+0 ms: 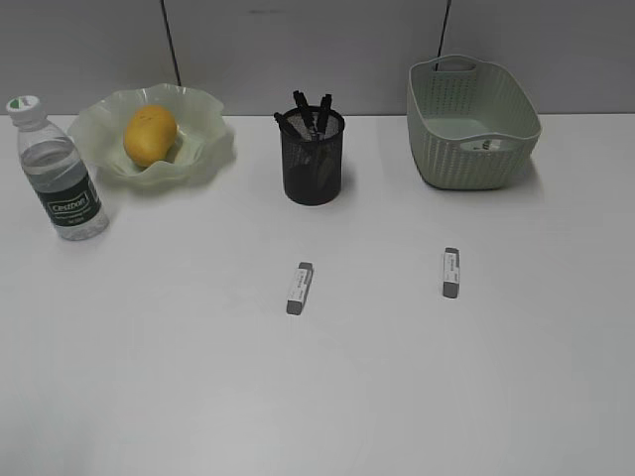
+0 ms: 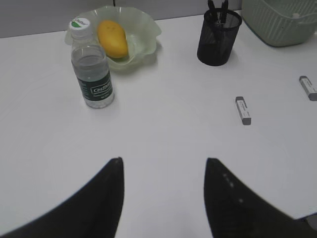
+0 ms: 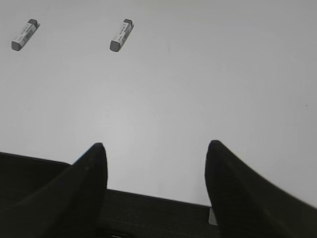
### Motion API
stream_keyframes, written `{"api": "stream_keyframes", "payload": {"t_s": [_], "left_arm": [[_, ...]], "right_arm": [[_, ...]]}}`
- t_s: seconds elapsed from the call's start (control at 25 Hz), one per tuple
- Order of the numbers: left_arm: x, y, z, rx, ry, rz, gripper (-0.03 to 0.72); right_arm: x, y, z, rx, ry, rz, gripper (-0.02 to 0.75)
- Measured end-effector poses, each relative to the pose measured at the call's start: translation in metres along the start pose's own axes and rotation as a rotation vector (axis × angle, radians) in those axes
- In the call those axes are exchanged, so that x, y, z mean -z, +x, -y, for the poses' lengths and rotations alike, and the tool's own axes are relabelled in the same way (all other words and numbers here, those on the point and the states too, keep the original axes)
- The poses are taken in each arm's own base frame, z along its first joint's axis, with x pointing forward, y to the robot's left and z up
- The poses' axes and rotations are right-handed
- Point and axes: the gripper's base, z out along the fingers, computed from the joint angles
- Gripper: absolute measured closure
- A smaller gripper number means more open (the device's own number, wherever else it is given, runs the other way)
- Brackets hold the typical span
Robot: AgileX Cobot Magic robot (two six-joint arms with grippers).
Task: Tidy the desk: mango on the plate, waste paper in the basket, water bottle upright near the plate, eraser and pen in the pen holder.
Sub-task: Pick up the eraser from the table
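both the left tool (image 2: 163,171) and the right tool (image 3: 156,153) hang spread open over the bare tabletop (image 1: 317,397), holding nothing. two erasers (image 1: 300,288) (image 1: 451,272) lie flat mid-tabletop, well apart. farther back, the bottle (image 1: 60,171) stands upright beside the plate (image 1: 203,134) holding the mango (image 1: 149,135), pens sit in the pen holder (image 1: 314,159), and paper (image 1: 488,145) lies in the basket (image 1: 471,124).
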Motion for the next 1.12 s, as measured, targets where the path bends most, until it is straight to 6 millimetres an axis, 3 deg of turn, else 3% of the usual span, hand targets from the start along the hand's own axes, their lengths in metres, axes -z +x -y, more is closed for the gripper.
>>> {"api": "stream_keyframes", "payload": {"t_s": [0.16,0.32,0.84,0.96,1.12], "left_arm": [[0.009,0.012,0.001,-0.018,-0.007,-0.028,0.286],[0.001,0.024,-0.002,-0.017,-0.021,-0.085,0.286],[-0.006,0.036,-0.002,-0.004,-0.016,-0.164,0.286],[-0.006,0.036,-0.002,-0.004,-0.016,-0.164,0.286],[-0.006,0.036,-0.002,-0.004,-0.016,-0.164,0.286]], "right_arm": [[0.0,0.0,0.0,0.0,0.0,0.0,0.242],[0.0,0.0,0.0,0.0,0.0,0.001,0.242],[0.002,-0.008,0.0,0.0,0.0,0.037,0.242],[-0.009,-0.022,0.0,-0.002,0.003,0.023,0.242],[-0.042,-0.039,0.001,-0.016,0.01,-0.082,0.242]]}}
